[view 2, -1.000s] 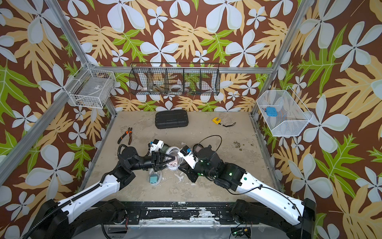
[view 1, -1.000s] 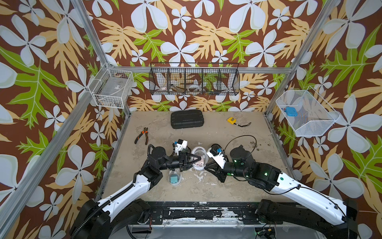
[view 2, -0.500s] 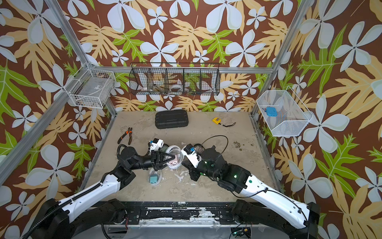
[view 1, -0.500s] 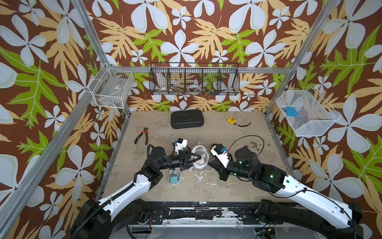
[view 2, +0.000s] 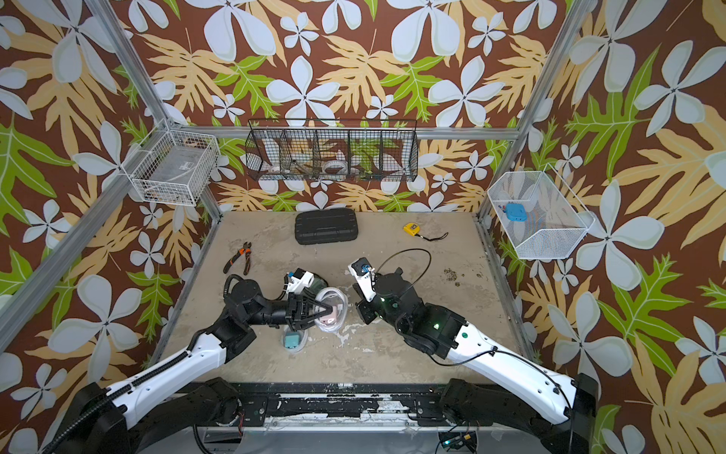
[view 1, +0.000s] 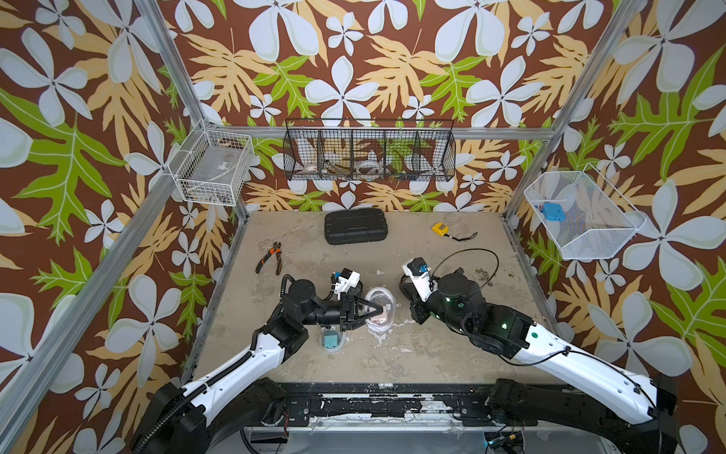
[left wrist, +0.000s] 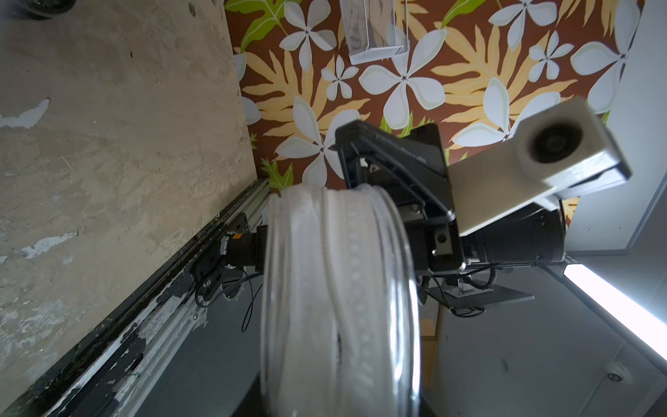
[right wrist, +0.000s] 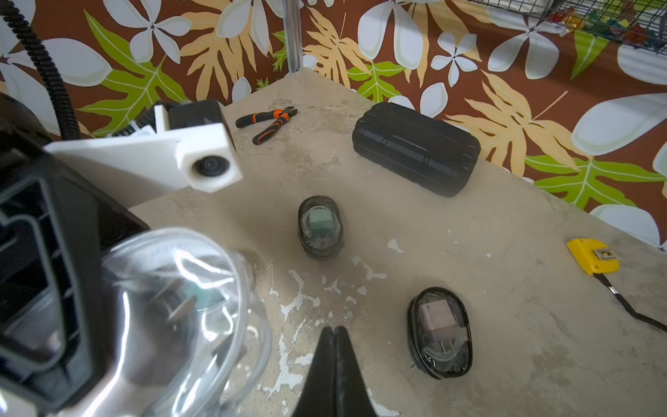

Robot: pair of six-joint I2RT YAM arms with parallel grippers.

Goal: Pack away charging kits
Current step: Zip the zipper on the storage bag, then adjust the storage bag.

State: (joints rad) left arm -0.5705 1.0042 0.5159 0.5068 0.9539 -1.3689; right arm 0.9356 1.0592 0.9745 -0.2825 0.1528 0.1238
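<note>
My left gripper [view 1: 368, 311] is shut on a clear oval case [view 1: 382, 306] and holds it flat above the table, with a dusty-pink plug [view 1: 376, 317] and a white cable inside. In the left wrist view this case [left wrist: 339, 289] hides the jaws. A second clear case with a teal plug [view 1: 332, 340] lies on the table just in front of that arm. Two black-rimmed cases lie flat, one with a teal plug [right wrist: 319, 227] and one with a pink plug [right wrist: 438, 332]. My right gripper [right wrist: 335, 330] is shut and empty, high over the table between the clear case and the pink black-rimmed one.
A large black ribbed case [view 1: 355, 226] sits at the back, with pliers [view 1: 271, 257] at the back left and a yellow tape measure [view 1: 440, 228] at the back right. On the walls hang a white basket [view 1: 214, 169], a black one [view 1: 369, 151] and a mesh bin [view 1: 581, 216].
My right gripper has closed and moved toward the back of the table, away from the clear case. The left arm has kept the case still.
</note>
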